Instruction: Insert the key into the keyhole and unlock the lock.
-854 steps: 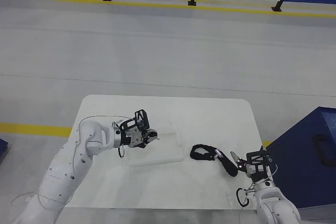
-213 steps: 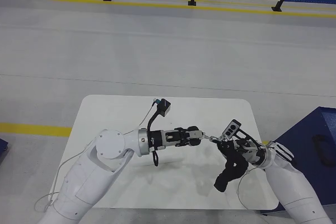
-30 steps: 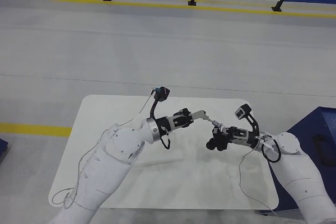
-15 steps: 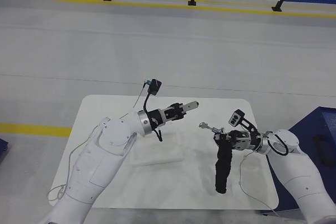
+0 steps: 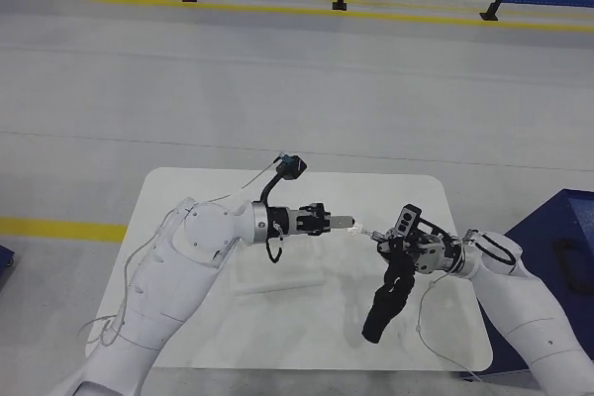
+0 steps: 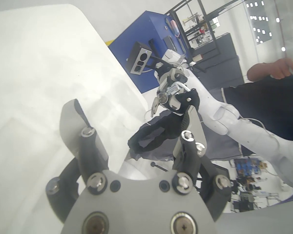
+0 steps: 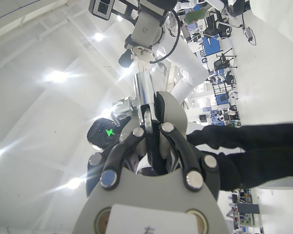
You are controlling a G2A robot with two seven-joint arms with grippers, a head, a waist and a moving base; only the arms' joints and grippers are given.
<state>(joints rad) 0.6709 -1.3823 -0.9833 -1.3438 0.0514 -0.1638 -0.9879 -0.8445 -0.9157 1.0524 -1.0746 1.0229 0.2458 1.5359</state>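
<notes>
Left gripper (image 5: 345, 222) back beside lock (image 6: 175, 91), fingers (image 6: 69, 113) spread wide, empty. Right gripper (image 7: 149, 109) clamped on lock, above table (image 5: 178, 188). Key (image 6: 155, 103) at keyhole (image 6: 162, 96): likely small, stiff, slick; pinch flat bow. Black strap (image 5: 386, 297) hangs limp.

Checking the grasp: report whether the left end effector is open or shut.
Open: the left end effector has fingers wide apart, gripping nothing.

White table (image 5: 178, 208), pale flat pad (image 5: 277, 281) mid-table. Blue cabinet (image 5: 566, 267) at 3 o'clock, yellow floor line (image 5: 40, 229) at 9.
</notes>
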